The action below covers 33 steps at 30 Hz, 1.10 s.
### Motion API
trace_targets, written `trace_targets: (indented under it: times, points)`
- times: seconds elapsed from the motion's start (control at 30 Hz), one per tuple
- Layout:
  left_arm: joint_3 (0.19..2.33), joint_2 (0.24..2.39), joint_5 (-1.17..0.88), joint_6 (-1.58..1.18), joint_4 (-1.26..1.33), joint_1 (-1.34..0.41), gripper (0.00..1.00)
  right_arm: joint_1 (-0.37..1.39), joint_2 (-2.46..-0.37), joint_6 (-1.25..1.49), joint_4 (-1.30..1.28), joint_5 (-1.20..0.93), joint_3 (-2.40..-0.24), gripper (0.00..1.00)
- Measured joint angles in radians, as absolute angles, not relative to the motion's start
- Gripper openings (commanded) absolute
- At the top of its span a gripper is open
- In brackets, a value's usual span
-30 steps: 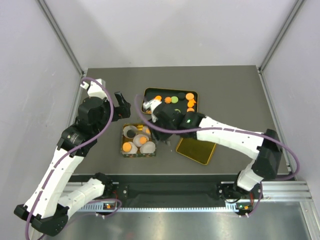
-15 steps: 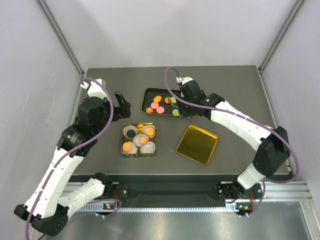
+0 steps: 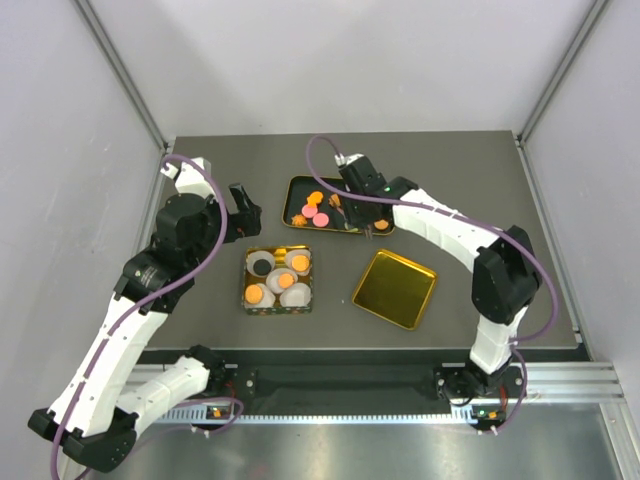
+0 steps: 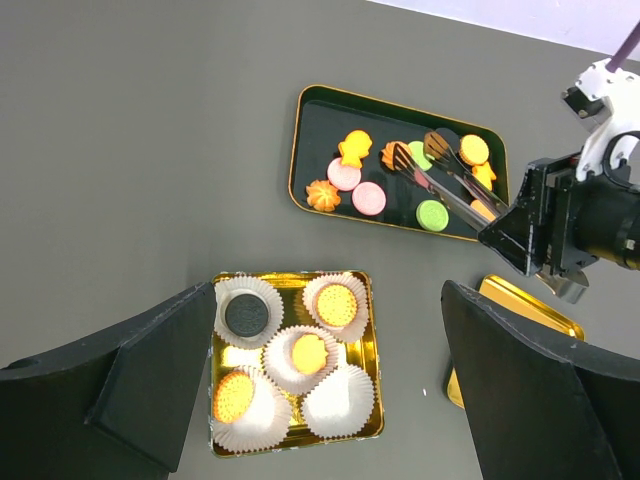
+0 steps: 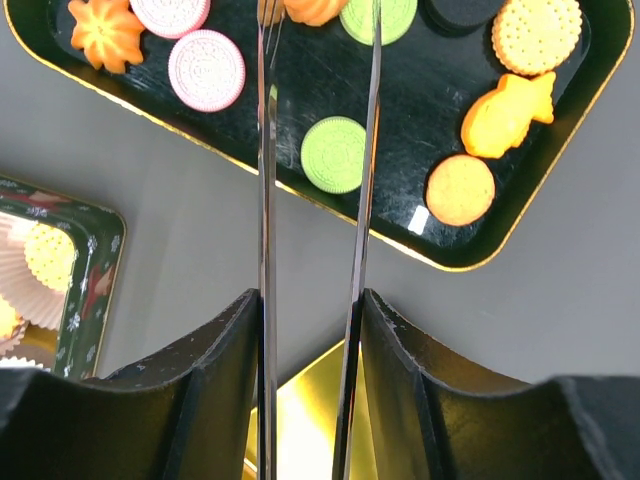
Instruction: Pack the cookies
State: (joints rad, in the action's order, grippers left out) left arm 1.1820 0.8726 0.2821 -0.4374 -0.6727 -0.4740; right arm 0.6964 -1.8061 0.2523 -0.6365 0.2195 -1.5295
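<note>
The top edge cuts off the tongs (image 5: 266, 150) and an orange cookie (image 5: 315, 10).

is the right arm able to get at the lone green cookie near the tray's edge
Probably yes: the green cookie lies uncovered in the black tray, apart from the others, right below the open tongs held in the right tool.

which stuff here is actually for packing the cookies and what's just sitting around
In use: cookies, black tray, tin, paper cups, tongs in right end effector.
Lying idle: gold lid, left end effector, open.
</note>
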Motion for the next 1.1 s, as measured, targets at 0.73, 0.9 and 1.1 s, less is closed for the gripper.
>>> trace_targets:
  times: [0.73,0.9,1.1]
  points:
    - [1.182,0.873,0.282,-0.435,-0.673,-0.474,0.99,0.696,-1.864,0.235,-0.635,0.220,-1.561,0.43]
    - [1.182,0.873,0.282,-0.435,-0.673,-0.474,0.99,0.696,-1.870,0.234,-0.633,0.219,-1.568,0.43]
    - [1.182,0.873,0.282,-0.435,-0.673,-0.474,0.99,0.696,-1.874,0.228,-0.630,0.219,-1.573,0.43]
